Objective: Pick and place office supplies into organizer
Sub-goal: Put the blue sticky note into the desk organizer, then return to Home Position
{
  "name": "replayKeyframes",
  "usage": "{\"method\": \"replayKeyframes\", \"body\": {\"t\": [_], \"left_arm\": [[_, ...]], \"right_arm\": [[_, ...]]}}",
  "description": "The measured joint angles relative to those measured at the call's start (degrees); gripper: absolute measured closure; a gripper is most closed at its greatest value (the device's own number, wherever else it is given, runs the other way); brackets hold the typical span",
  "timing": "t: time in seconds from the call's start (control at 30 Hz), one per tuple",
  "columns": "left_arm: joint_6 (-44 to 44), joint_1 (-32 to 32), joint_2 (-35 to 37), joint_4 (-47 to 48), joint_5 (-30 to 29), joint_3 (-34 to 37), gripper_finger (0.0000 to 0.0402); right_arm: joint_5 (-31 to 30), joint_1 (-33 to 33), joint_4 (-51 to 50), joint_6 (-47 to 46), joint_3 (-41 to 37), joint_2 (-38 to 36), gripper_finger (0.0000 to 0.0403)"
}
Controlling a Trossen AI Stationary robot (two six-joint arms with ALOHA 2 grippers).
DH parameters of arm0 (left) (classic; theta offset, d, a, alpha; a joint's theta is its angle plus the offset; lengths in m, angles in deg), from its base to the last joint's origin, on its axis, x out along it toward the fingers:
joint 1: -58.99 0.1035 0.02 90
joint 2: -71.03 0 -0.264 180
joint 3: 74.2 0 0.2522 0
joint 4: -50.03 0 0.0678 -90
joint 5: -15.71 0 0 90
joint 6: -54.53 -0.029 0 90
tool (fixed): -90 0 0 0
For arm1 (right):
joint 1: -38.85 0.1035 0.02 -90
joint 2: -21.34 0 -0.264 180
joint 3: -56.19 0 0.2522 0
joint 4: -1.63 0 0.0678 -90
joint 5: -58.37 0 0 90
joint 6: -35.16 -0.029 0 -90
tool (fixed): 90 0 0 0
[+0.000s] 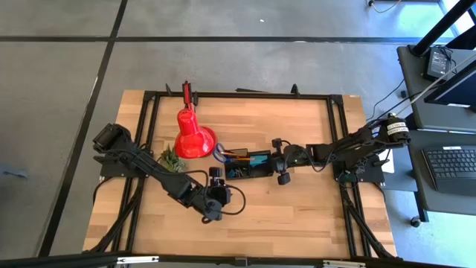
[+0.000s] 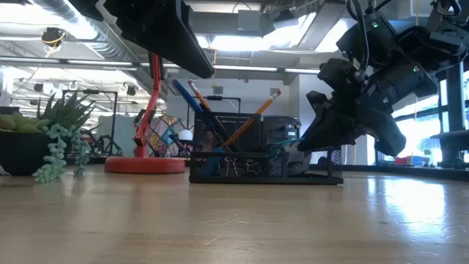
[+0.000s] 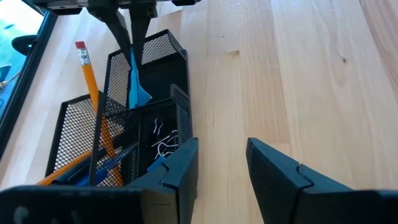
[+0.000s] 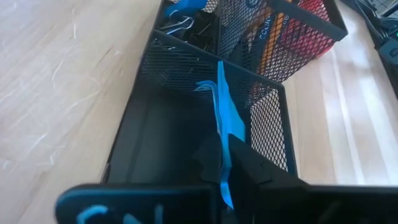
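The organizer (image 1: 259, 155) is a black mesh tray at mid-table, with orange pencils (image 3: 91, 84) and blue-handled scissors (image 1: 221, 152) standing in its tall cells and binder clips (image 3: 163, 140) in a low one. My right gripper (image 4: 224, 163) hangs over the organizer's right end cell (image 4: 168, 124), shut on the light-blue note pad (image 4: 225, 115). My left gripper (image 3: 222, 177) is open and empty, well above the bare table just off the organizer's near side. My right gripper pinches the note pad between its two fingers (image 3: 118, 28) at the pad's upper edge (image 3: 132, 56). The fingers come in aslant from the right, pointing left and down. The pad hangs on edge below them, with its lower part (image 3: 140, 96) inside the end cell. Whether it touches the floor, I cannot tell.
A red desk lamp (image 1: 195, 138) and a small green potted plant (image 1: 171, 158) stand left of the organizer. Bare wood lies along the table's near side (image 1: 297, 216). Black frame rails run along the table's edges.
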Motion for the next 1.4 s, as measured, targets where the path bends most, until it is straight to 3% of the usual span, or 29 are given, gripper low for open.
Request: {"method": "replayKeyframes", "body": {"t": [0.43, 0.67, 0.93, 1.13, 1.4], "left_arm": [[-0.04, 0.59, 0.0, 0.0, -0.02, 0.0, 0.0272], [0.55, 0.57, 0.0, 0.0, 0.03, 0.0, 0.0272], [1.51, 0.57, 0.16, 0.29, 0.86, 0.02, 0.0272], [1.49, 0.73, 1.04, 0.33, 0.69, 0.07, 0.0272], [7.93, 0.68, 4.98, 1.68, -8.83, 2.98, 0.0272]], "right_arm": [[-0.06, 0.0, 0.19, -0.38, 0.01, -0.07, 0.0336], [-0.13, 0.0, -0.09, -5.0, 0.09, -0.27, 0.0272], [-0.04, 2.11, -3.51, -13.22, 0.11, -1.87, 0.0259], [0.02, 3.21, -10.33, -17.72, 0.9, -7.95, 0.0258], [-0.45, 3.17, -17.24, -21.89, 2.91, -18.95, 0.0258]]}}
